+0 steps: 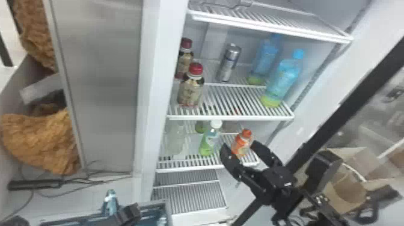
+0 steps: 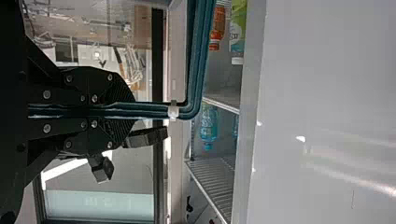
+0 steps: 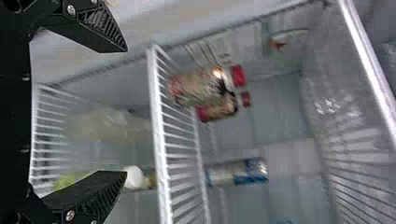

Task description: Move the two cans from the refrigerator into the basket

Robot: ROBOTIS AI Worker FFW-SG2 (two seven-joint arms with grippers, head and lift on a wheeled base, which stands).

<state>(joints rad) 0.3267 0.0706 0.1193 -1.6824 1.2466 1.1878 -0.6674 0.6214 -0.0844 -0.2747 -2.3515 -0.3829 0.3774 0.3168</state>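
Note:
A silver can (image 1: 230, 63) stands upright towards the back of the upper stocked refrigerator shelf; in the right wrist view the silver-and-blue can (image 3: 245, 172) lies beyond the shelf grille. My right gripper (image 1: 239, 150) is open with nothing between its fingers, in front of the refrigerator, lower than the can and overlapping the orange bottle in the head view. In its wrist view, the right gripper (image 3: 126, 112) has its fingers wide apart. The blue basket (image 1: 163, 207) is at the bottom edge of the head view. My left gripper (image 2: 116, 109) is shut on its teal handle (image 2: 194, 60).
Red-capped bottles (image 1: 191, 90) stand left of the can, blue bottles (image 1: 281, 79) right of it. The shelf below holds a green bottle (image 1: 209, 141) and an orange bottle (image 1: 242, 141). White wire shelf edges (image 1: 231, 117) and the refrigerator's left frame (image 1: 156, 90) border the space.

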